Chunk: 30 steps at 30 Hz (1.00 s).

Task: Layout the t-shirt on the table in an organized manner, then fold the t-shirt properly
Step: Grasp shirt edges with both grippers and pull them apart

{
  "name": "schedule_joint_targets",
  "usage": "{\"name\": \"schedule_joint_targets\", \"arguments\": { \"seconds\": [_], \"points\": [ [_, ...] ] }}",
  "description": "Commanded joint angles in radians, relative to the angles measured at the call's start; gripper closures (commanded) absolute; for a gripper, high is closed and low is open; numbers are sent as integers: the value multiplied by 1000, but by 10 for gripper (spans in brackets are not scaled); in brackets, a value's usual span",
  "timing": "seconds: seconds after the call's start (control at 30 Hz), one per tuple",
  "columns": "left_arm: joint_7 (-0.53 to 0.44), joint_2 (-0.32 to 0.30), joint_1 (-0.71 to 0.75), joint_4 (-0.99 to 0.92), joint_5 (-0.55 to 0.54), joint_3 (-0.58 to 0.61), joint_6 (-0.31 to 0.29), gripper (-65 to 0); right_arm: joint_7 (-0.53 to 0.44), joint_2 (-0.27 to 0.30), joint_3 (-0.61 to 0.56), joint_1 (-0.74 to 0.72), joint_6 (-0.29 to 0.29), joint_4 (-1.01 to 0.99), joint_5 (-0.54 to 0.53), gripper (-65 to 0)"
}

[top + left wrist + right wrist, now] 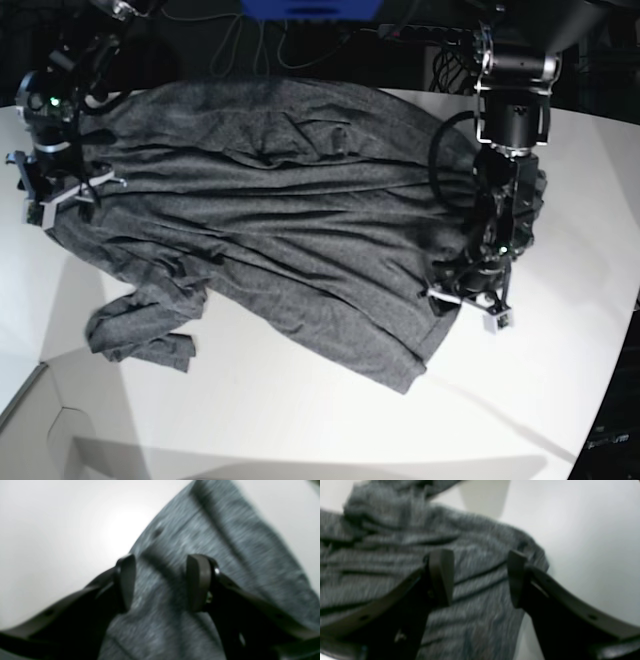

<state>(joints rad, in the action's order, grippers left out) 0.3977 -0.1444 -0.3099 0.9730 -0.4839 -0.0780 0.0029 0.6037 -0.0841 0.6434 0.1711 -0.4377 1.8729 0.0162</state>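
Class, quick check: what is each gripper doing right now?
Left gripper: open, jaws apart over the t-shirt, gripping nothing.
Right gripper: open, jaws apart above the t-shirt, holding nothing.

base view looks down from high above the whole desk [300,410]; each wrist view peers closely past its own end effector, sharing the t-shirt [290,210] below.

Both grippers, left gripper [161,582] and right gripper [480,578]: matte black curved fingers [125,580], flat pads, small holes along the outer ribs. Arms black, cabled; white brackets beside wrists.
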Motion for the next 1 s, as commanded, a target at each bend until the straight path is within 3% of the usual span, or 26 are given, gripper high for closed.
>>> {"name": "schedule_joint_targets", "arguments": {
  "seconds": [0.0,0.3,0.5,0.53,0.73,0.97],
  "points": [
    [-9,-8,-39,-7,-5,-4,1,-319,-28,7,-10,0,4,26,-14,-341],
    [-10,-39,-56,-164,0,-3,1,-297,-26,7,-24,28,4,27,-14,-341],
    [-10,-54,5,-153,55,-16,-2,-18,-26,2,-24,40,4,27,-14,-341],
    [-10,-65,18,-153,54,-32,-2,0,-26,-6,-26,40,4,27,-14,-341],
    [-3,-79,90,-125,49,-168,-7,0,-26,-16,-26,41,4,27,-14,-340],
    [-3,-79,262,139,49,-268,-7,0,-26,-29,-40,63,4,26,-15,-340]
  ]
}}
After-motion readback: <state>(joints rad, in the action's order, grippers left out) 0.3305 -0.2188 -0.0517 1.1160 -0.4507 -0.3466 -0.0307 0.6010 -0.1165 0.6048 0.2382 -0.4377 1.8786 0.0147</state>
